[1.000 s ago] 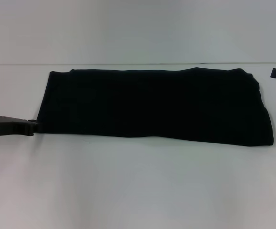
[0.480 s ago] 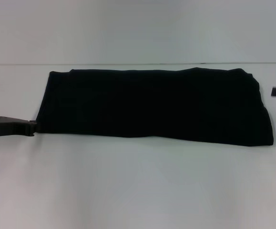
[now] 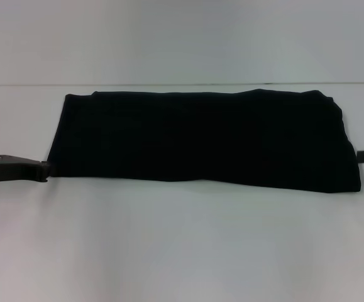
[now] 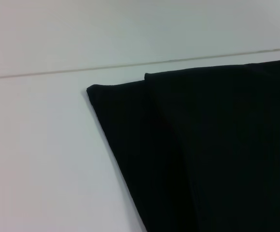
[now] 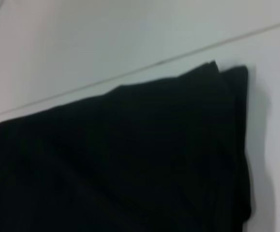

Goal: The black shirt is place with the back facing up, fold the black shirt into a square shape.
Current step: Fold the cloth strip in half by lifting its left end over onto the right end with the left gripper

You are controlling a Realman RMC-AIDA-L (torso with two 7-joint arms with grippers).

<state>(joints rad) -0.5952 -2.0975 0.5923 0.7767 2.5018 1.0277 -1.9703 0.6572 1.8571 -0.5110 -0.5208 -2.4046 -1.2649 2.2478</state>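
Head view shows the black shirt (image 3: 204, 139) lying flat on the white table (image 3: 182, 245) as a long folded band, with no lettering visible on its upper face. Taking the shirt as landmark: the left gripper (image 3: 43, 168) sits at the shirt's near left corner, its dark tip touching the cloth edge; whether its fingers are spread or pinching the fabric cannot be told. The right gripper (image 3: 361, 155) is just beside the shirt's right edge, only its dark tip entering view, and the state of its fingers cannot be told either. From the left wrist, the shirt (image 4: 217, 154) shows a layered far corner, one fold edge lying over another, against the table (image 4: 43, 159). From the right wrist, the shirt (image 5: 130, 164) shows its other far corner, with two stacked layers slightly offset.
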